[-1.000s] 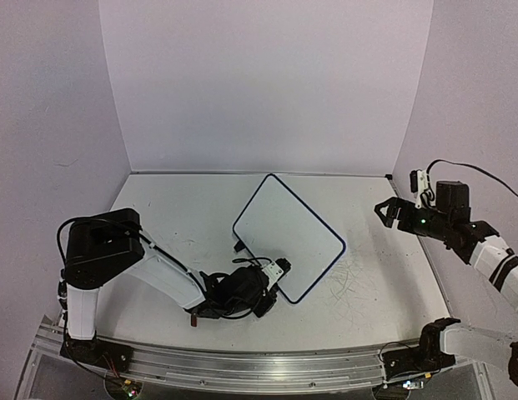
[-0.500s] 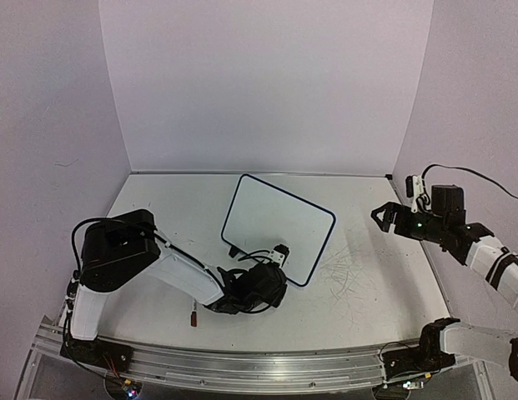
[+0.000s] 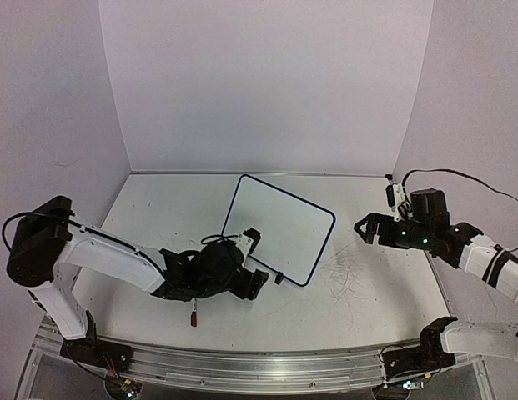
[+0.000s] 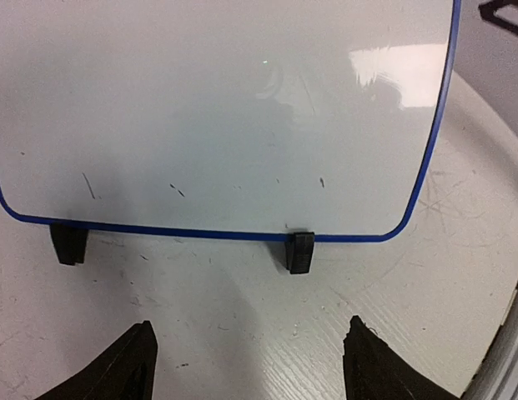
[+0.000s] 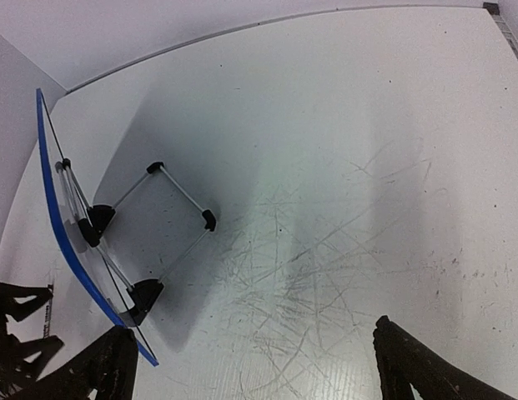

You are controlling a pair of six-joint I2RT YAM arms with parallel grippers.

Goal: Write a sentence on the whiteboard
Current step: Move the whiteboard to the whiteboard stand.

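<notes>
Reaching in from the left edge, the left arm [image 3: 117, 262] lies low across a scuffed white table [image 3: 158, 208]. Pale walls [image 3: 267, 83] close the table on the left, back and right. Bare surface lies open behind the arm, up to the back wall. A small reddish-brown object [image 3: 194, 317] sits on the table just in front of the arm.

The left gripper [image 3: 257, 282] is low, its jaws spread wide and holding nothing. It sits just short of the near bottom edge of the whiteboard [image 3: 279, 237], not touching it. The board stands upright near the table's middle, angled toward the left arm.

The left wrist view has the left gripper [image 4: 246, 367] facing the whiteboard [image 4: 217, 108] front-on. It shows the board's blue rim, two black feet [image 4: 300, 252], a few dark flecks and some glare.

Right of the board, grey scratches [image 3: 350, 271] mark open table. The right gripper [image 3: 363, 229] hovers well apart from the board, jaws wide and empty.

Only the right wrist view, with the right gripper [image 5: 250, 362] at its bottom edge, shows the whiteboard [image 5: 50, 179] edge-on. It also shows the wire stand [image 5: 182, 193] behind the board.
</notes>
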